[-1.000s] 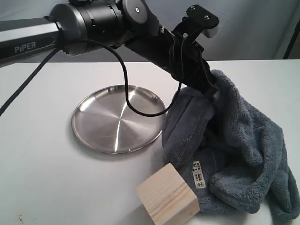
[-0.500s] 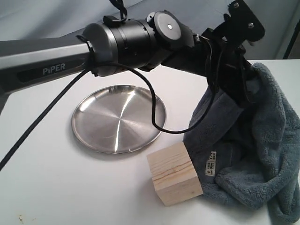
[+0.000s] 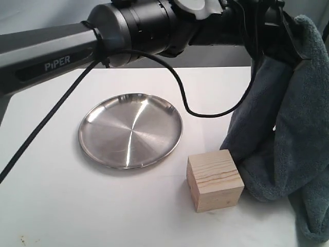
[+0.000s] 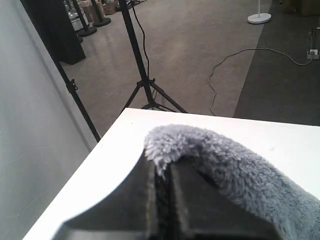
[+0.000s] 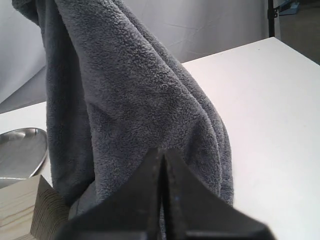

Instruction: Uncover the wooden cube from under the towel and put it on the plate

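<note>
The wooden cube (image 3: 215,180) stands bare on the white table, just right of the steel plate (image 3: 130,130) and touching the hanging towel's lower fold. My left gripper (image 3: 290,49) reaches across to the upper right, shut on a top edge of the blue-grey towel (image 3: 288,123), which hangs from it in a long drape. In the left wrist view the left gripper (image 4: 161,161) pinches the towel's plush tuft (image 4: 220,155). The right gripper (image 5: 163,152) is shut and empty, close in front of the towel (image 5: 130,95). Beside that gripper show the cube (image 5: 20,210) and the plate's rim (image 5: 22,150).
The black left arm (image 3: 128,25) spans the top of the exterior view, and its cable (image 3: 205,112) loops down near the plate's far right side. The towel's lower end (image 3: 311,216) lies on the table at the right edge. The table's far corner (image 4: 125,112) shows in the left wrist view.
The left gripper has risen and moved right with the towel, pulling it off the table. The cube, earlier against the towel's front fold, has shifted right and still stands uncovered.
</note>
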Motion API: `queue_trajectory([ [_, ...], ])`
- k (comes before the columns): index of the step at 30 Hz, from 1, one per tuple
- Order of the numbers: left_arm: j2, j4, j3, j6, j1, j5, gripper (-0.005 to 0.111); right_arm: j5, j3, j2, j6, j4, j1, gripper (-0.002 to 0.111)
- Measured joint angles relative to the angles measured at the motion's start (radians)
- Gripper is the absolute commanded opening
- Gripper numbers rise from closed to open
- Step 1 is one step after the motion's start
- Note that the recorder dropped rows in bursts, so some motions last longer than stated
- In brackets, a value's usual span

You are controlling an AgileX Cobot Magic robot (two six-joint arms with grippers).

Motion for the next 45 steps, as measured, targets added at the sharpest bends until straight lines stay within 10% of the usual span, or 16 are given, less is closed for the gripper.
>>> queue_trajectory([
  [5, 0.046, -0.012, -0.004, 0.0, 0.0, 0.003, 0.008, 0.0, 0.0, 0.0, 0.0, 0.0, 0.0, 0.0],
  [12, 0.162, -0.033, -0.004, -0.086, 0.0, 0.011, 0.09, 0.0, 0.0, 0.0, 0.0, 0.0, 0.0, 0.0],
  [37, 0.075, 0.844, -0.004, -0.775, -0.002, 0.439, 0.091, 0.0, 0.0, 0.0, 0.0, 0.0, 0.0, 0.0],
  [45, -0.007, 0.926, -0.004, -0.885, -0.002, 0.824, 0.091, 0.0, 0.0, 0.0, 0.0, 0.0, 0.0, 0.0],
])
